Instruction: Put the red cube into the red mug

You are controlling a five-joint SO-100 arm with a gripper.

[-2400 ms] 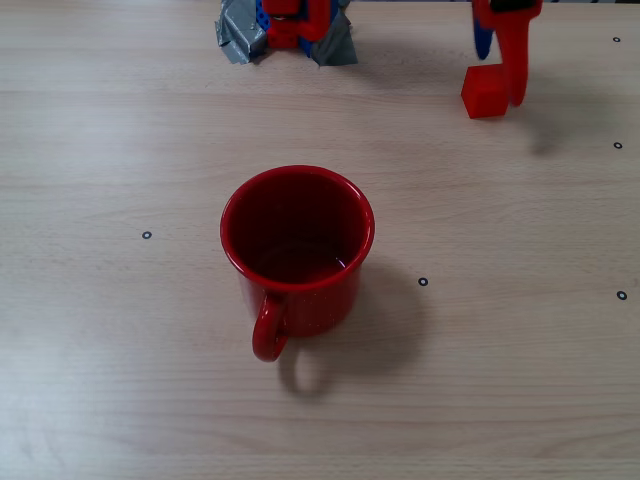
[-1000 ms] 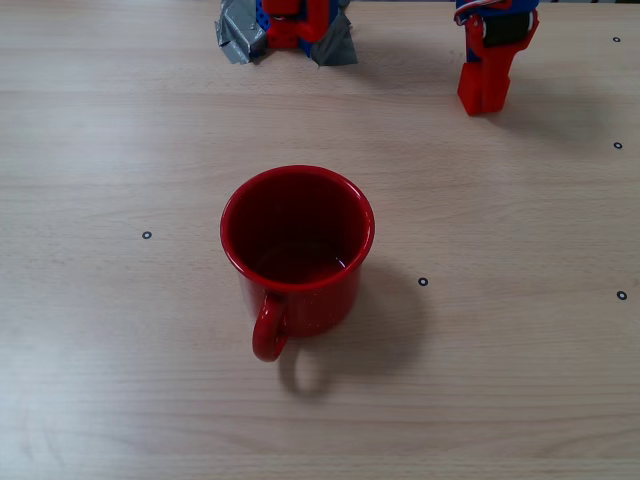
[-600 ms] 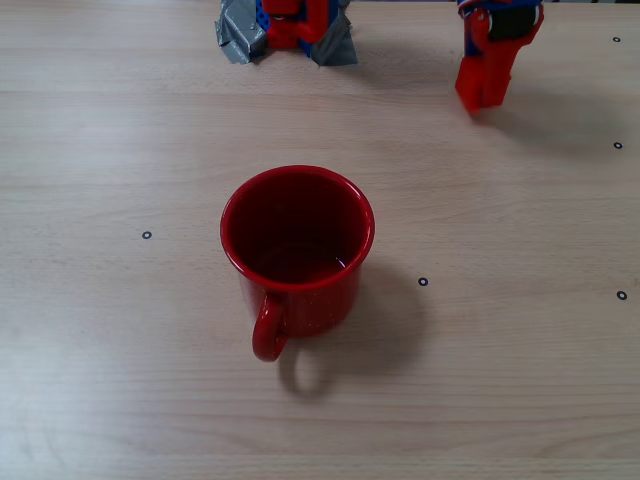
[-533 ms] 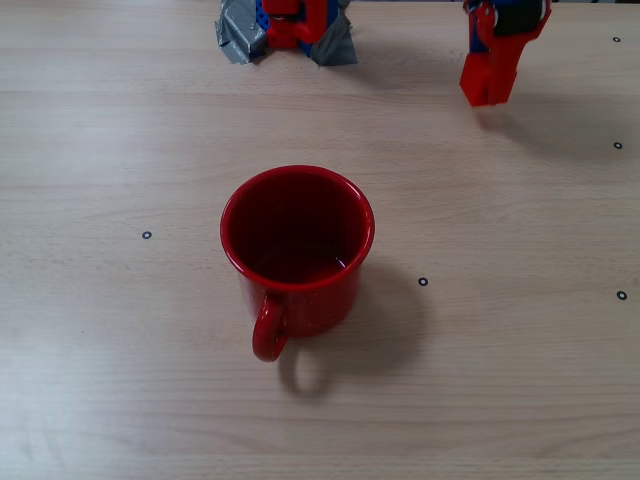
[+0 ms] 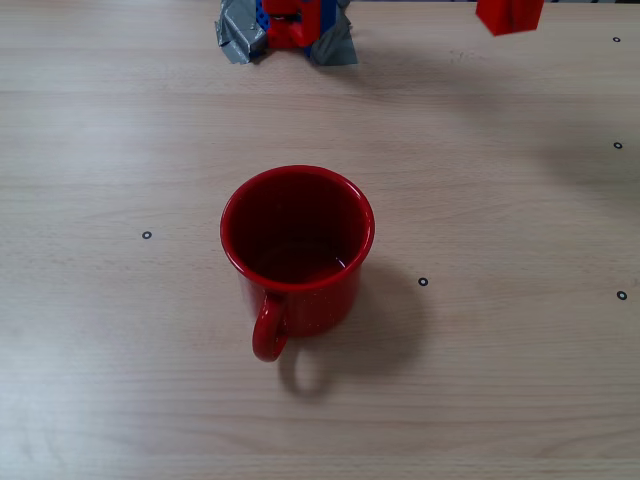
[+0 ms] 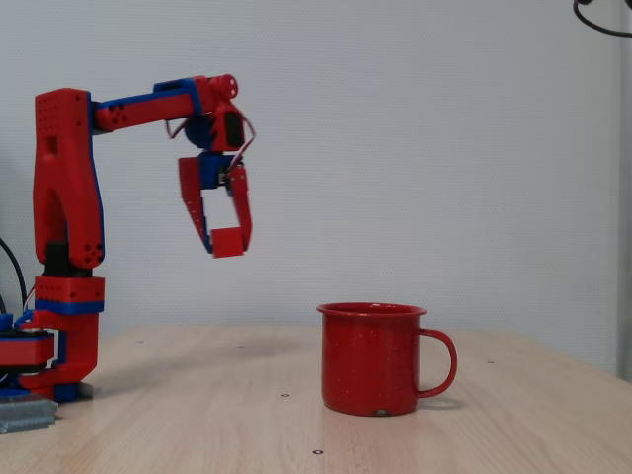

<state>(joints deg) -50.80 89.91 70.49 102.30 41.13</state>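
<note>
The red mug (image 5: 298, 250) stands upright mid-table with its handle toward the camera; from the side the red mug (image 6: 373, 357) has its handle on the right. My gripper (image 6: 227, 242) hangs high in the air, left of the mug and well above its rim, shut on the small red cube (image 6: 228, 242). In the overhead fixed view only the low tip of the gripper (image 5: 509, 17) with the red cube (image 5: 509, 15) shows at the top edge, right of the mug. The mug's inside looks empty.
The arm's red and blue base (image 6: 54, 326) is taped down with grey tape (image 5: 243, 38) at the table's far edge. Small black dot markers (image 5: 422, 282) dot the wooden table (image 5: 120, 350). A pale wall rises behind.
The gripper has risen with the cube, moving from near the tabletop up toward the overhead view's top edge. The mug has stayed put.
</note>
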